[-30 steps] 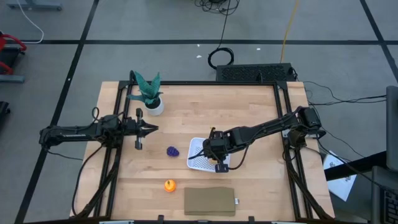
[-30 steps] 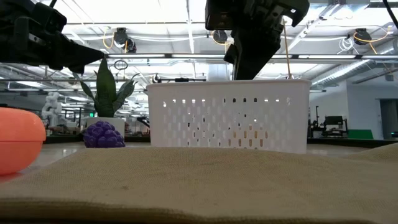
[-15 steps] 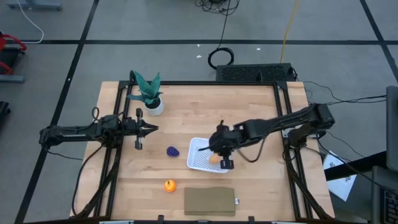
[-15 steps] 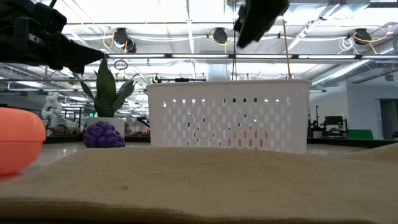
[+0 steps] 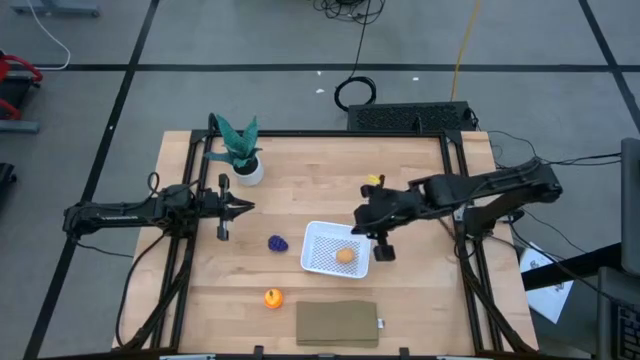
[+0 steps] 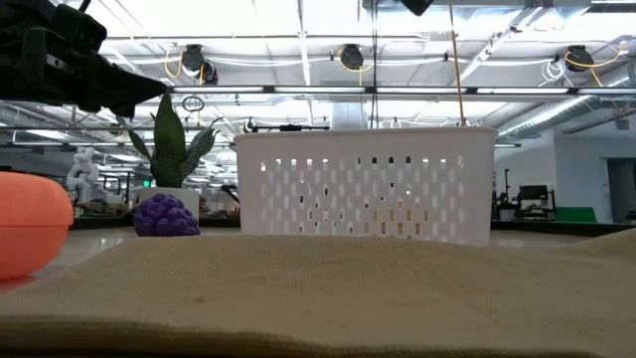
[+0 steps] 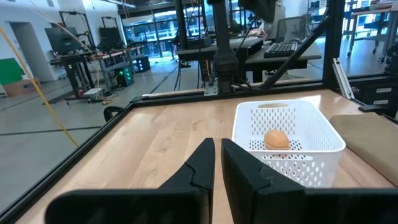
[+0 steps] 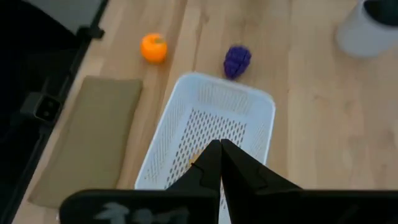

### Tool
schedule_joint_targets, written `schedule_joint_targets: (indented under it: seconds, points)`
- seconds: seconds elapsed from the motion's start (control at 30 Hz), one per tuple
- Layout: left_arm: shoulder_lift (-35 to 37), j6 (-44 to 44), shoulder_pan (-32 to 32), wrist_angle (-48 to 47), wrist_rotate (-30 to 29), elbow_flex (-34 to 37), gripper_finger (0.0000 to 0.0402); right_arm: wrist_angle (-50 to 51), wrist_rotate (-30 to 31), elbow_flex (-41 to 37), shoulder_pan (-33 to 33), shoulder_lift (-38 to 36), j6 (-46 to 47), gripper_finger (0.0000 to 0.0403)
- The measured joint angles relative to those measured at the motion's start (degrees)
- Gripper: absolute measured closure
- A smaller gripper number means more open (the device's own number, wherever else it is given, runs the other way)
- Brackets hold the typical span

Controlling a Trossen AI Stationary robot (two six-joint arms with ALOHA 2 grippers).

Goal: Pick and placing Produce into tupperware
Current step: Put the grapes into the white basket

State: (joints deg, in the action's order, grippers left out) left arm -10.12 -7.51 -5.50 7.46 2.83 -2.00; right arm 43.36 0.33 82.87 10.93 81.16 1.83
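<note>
R tool (image 5: 362, 218) closed, empty, above tupperware (image 5: 322, 240) edge; tan lump (image 5: 345, 255) inside. L tool (image 5: 248, 207) closed, empty.

tan lump (image 5: 345, 255) in tupperware (image 5: 318, 262) (upright)

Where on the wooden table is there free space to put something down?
Free: the wide bare wood between the white-potted green plant and the right hand, and the corner left of the orange ball. Crowded: around the white perforated container, with the purple cluster beside it and the brown slab in front.
</note>
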Motion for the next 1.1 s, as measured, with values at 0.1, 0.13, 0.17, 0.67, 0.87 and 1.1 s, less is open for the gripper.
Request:
schedule_joint_targets:
  seconds: [0.1,0.13,0.17,0.67,0.87,1.1]
  points:
    - [0.0,0.0,0.0,0.0,0.0,0.0,0.0371,-1.8,0.4,0.0,-0.8,-2.0,-1.0,0.0403]
    - [0.0,0.0,0.0,0.0,0.0,0.0,0.0371,-2.4,1.3,0.0,-0.9,-2.6,-1.0,0.0403]
    - [0.0,0.0,0.0,0.0,0.0,0.0,0.0371,-2.9,2.7,0.0,-1.2,-3.3,-1.0,0.0403]
    - [0.0,0.1,0.0,0.0,0.0,0.0,0.0371,-1.0,7.6,0.0,-2.5,-13.5,-2.4,0.0403]
    - [0.0,0.0,0.0,-0.2,0.0,0.0,0.0371,-3.6,7.6,-3.3,-2.5,-19.6,-2.9,0.0403]
    - [0.0,-0.3,0.0,-0.4,0.0,0.0,0.0371,-7.7,11.8,-13.2,-2.8,-29.0,-2.8,0.0403]
